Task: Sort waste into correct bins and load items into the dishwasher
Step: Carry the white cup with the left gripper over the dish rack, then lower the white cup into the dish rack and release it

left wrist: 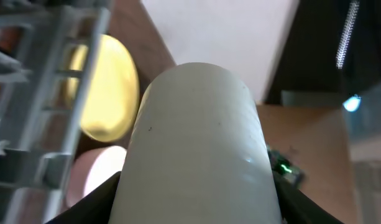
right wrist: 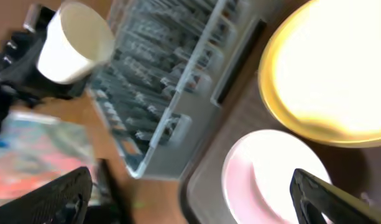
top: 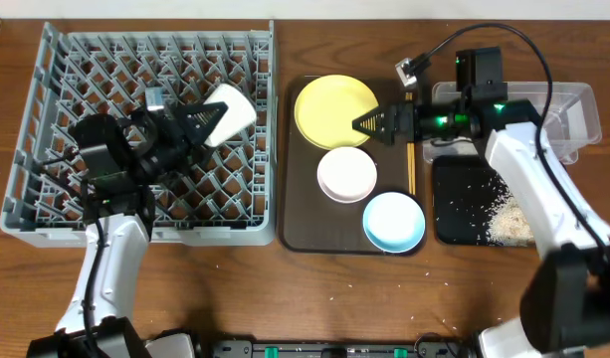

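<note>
My left gripper (top: 207, 124) is shut on the white cup (top: 232, 108) and holds it tilted above the grey dish rack (top: 46, 129); the cup fills the left wrist view (left wrist: 199, 143). My right gripper (top: 369, 124) is open and empty, hovering at the yellow plate's (top: 329, 107) right edge over the brown tray. The white bowl (top: 346, 173) and the light blue bowl (top: 394, 221) sit on that tray, the chopsticks (top: 411, 167) along its right side. In the right wrist view I see the plate (right wrist: 333, 68), the white bowl (right wrist: 274, 177), the rack (right wrist: 159, 87) and the cup (right wrist: 72, 43).
The brown tray (top: 300, 199) lies between the rack and the bins. The black tray (top: 459, 204) holds rice crumbs (top: 508, 219). The clear container (top: 573, 109) stands behind it, partly under my right arm. I see no snack wrapper in the overhead view.
</note>
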Robot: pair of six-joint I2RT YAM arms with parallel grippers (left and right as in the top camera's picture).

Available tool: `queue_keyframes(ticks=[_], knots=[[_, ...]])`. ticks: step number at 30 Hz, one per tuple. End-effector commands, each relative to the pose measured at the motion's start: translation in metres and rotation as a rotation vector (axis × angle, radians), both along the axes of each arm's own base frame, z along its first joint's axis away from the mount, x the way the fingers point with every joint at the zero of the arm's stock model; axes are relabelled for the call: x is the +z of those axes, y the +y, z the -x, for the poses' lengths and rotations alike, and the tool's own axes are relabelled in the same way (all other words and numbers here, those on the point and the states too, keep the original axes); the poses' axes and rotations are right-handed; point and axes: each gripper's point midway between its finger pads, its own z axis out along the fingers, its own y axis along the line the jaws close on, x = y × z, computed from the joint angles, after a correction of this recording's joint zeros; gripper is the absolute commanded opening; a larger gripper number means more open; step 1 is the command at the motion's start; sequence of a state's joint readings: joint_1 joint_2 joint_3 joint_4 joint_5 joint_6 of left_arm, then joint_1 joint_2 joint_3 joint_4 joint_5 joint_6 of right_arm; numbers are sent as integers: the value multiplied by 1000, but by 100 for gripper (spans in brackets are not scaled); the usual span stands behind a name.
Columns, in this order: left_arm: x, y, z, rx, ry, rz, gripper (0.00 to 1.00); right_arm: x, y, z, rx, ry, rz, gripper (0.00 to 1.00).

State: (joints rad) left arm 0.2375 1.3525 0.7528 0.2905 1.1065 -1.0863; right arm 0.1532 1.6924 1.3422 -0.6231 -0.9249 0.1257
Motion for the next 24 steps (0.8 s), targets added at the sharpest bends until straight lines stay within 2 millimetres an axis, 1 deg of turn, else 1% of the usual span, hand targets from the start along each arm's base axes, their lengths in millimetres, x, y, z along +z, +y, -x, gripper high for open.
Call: queue_keyframes(ticks=[1, 4, 6, 10, 12, 14, 16, 17, 21, 24], knots=[[22, 12, -15, 41, -126, -165, 32, 23, -21, -8, -99, -179, 258, 99], [22, 19, -12, 60, -70, -272, 32, 31, -31, -3, -145, -202, 351, 99], [20, 26, -6, 89, -10, -398, 32, 35, -33, -1, -159, -215, 378, 99], [26, 38, 15, 136, 106, -669, 32, 38, -35, 1, -166, -221, 388, 99], [31, 39, 28, 141, 153, -777, 32, 37, -36, 1, -168, -218, 394, 99], [30, 39, 42, 140, 213, -862, 32, 35, -38, 0, -176, -218, 408, 99], [23, 38, 56, 121, 272, -928, 32, 35, -39, 0, -179, -218, 411, 99], [15, 36, 64, 99, 309, -958, 32, 35, -39, 0, -179, -218, 411, 99], [-11, 23, 91, -23, 447, -1004, 32, 35, -39, 0, -179, -218, 410, 99], [-26, 16, 103, -98, 526, -1022, 32, 35, -39, 0, -179, -217, 410, 99]])
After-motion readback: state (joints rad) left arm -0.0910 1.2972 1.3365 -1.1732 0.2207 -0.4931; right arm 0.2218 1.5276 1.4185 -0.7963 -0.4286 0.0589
